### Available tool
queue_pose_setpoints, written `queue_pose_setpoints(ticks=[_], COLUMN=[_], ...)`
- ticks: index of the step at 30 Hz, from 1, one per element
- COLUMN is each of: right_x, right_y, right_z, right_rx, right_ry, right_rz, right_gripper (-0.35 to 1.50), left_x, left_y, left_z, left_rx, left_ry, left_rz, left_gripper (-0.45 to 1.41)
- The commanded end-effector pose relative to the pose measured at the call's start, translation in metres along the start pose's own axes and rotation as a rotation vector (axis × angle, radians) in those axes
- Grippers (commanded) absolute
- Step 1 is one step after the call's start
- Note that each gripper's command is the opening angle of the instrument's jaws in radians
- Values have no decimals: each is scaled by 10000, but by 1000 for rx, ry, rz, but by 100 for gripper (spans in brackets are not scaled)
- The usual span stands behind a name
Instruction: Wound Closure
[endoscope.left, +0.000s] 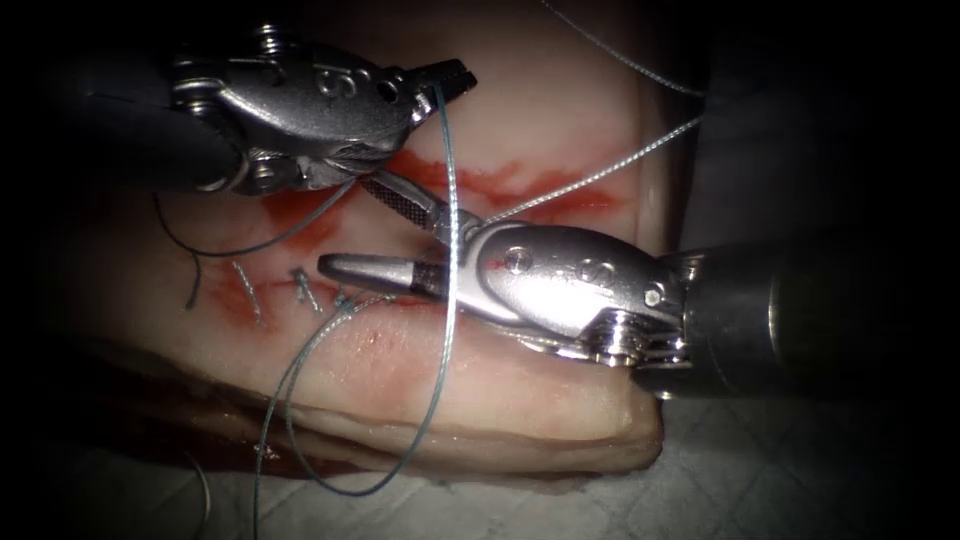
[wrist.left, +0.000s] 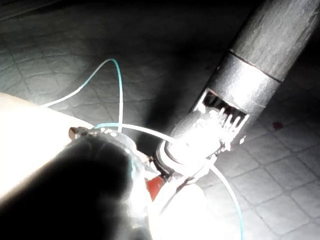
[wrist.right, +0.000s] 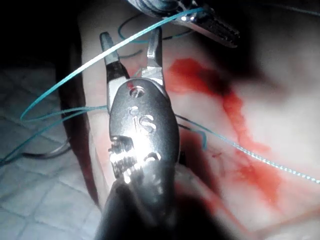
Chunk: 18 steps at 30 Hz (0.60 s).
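On white quilted bench cover (endoscope.left: 780, 470), pale pink pork-belly tissue (endoscope.left: 540, 390), red-stained cut (endoscope.left: 500, 185) across it. Left steel tool (endoscope.left: 450, 78) clamps thin teal thread (endoscope.left: 447, 330) above cut. Right steel tool (endoscope.left: 355, 225) gapes empty, strand draped across. Probably thread handling; next calls for snag-free grip.

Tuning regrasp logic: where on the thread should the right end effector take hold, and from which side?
Likely the straight stretch of thread hanging below the left end effector, whose jaws are shut on it. Come from the right: the right end effector holds nothing, jaws open, and that stretch crosses them. The slack loop hangs past the tissue's lower edge.
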<state>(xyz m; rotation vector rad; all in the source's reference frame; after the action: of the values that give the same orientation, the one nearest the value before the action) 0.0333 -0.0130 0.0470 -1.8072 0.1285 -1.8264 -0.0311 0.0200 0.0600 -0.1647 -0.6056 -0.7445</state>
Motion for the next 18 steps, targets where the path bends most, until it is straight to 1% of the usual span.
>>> queue_pose_setpoints(ticks=[1, 3, 5, 9, 10, 11, 13, 15, 17, 18], right_x=[4, 2, 0, -9, -10, -12, -12, -12, -13, -13], right_y=[6, 7, 6, 0, 0, -2, -3, -4, -4, -3], right_z=[8, 5, 3, 0, -1, -5, -8, -9, -9, -9], right_rx=[-35, -64, -91, -120, -116, -98, -68, -31, 26, 93], right_ry=[-37, -86, -128, -197, -208, -224, -221, -218, -213, -207], right_rz=[25, 44, 65, 86, 90, 97, 101, 105, 111, 115], right_gripper=[22, 20, 22, 47, 49, 61, 67, 91, 93, 93], left_x=[15, 33, 60, 114, 125, 147, 161, 173, 180, 181], left_y=[0, -1, -7, -26, -30, -36, -41, -45, -48, -50], left_z=[17, 27, 38, 54, 57, 59, 57, 52, 41, 36], left_rx=[-1, 0, -6, 5, 11, 28, 42, 61, 69, 71], left_ry=[34, 70, 117, 221, 236, 271, 295, 319, 329, 332], left_rz=[20, 31, 48, 80, 83, 90, 94, 95, 97, 102], left_gripper=[-45, -45, -45, -45, -45, -45, -45, -45, -45, -45])
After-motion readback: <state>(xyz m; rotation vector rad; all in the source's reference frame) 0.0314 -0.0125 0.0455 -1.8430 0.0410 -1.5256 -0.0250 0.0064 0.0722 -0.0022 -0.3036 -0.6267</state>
